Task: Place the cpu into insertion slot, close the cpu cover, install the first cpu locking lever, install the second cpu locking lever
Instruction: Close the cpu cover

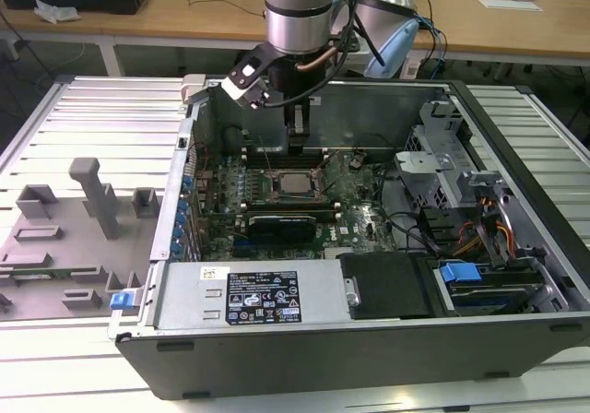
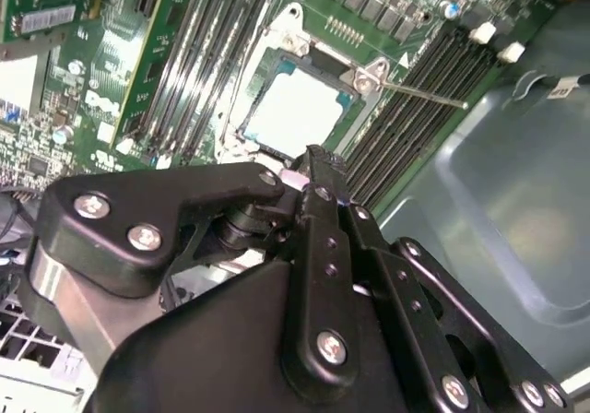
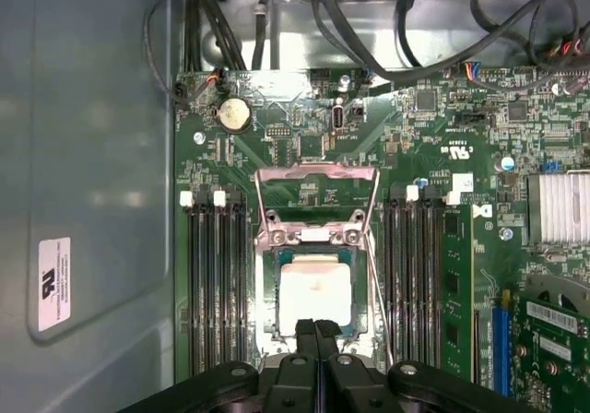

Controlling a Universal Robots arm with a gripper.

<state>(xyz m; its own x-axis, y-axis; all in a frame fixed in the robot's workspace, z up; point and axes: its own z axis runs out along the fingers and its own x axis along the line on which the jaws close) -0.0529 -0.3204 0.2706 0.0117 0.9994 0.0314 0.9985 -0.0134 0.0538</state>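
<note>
1. Gripper (image 1: 297, 144): pointing down into the open computer case (image 1: 369, 339), above the green motherboard (image 1: 361, 192). In the first wrist view its two fingers meet tip to tip, with no gap and nothing between them (image 3: 316, 325).
2. Cpu (image 3: 315, 293): seated flat in the insertion slot (image 3: 271, 302), silver top facing up. The fingertips hover above the board, clear of the chip. In the second wrist view the chip (image 2: 297, 111) lies just beyond the gripper tip (image 2: 313, 157).
3. Cpu cover (image 3: 316, 170): swung open, away from the socket, its cut-out frame showing the board behind it.
4. Lever rod (image 3: 373, 284): a thin metal wire beside the socket, next to the memory slots (image 3: 217, 284); in the second wrist view it juts out over them (image 2: 424, 92).
</note>
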